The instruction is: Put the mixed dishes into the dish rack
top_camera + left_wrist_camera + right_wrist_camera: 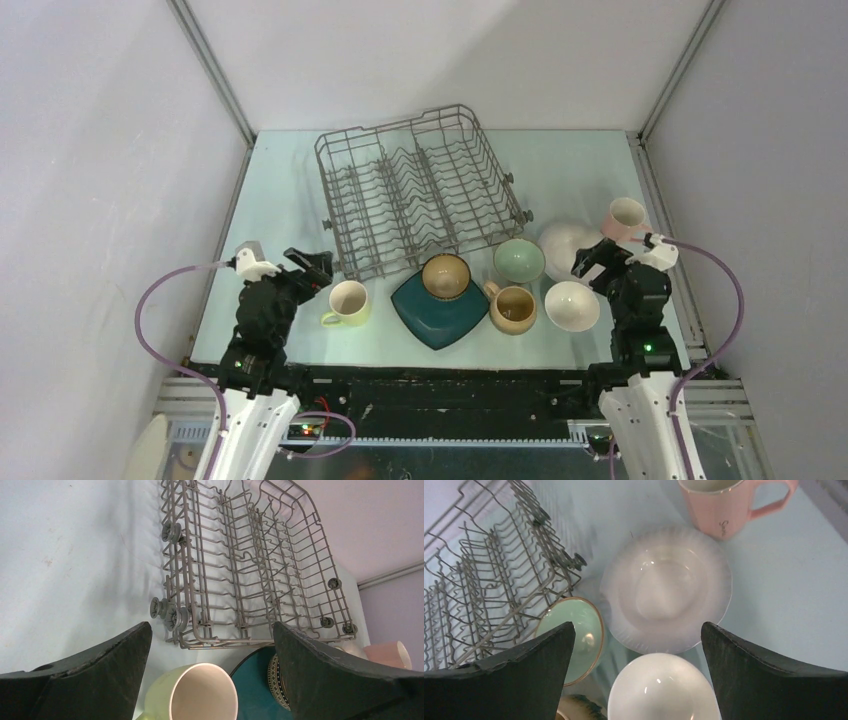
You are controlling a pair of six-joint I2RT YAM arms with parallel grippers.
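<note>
The dish rack [420,190] stands empty at the back of the table. In front of it lie the mixed dishes: a yellow mug [349,302], a teal square plate [415,312] carrying a brown bowl [446,276], a pale green bowl [519,260], a tan mug [514,308], a white bowl [572,305], a white round plate [560,238] and a pink mug [626,217]. My left gripper [315,270] hangs open just left of and above the yellow mug [200,695]. My right gripper [592,258] is open over the white bowl [661,690] and white plate [669,587].
The rack [250,565] has small wheels along its left and right sides. Grey walls close in the table on the left, back and right. The pink mug [719,505] stands near the right wall rail.
</note>
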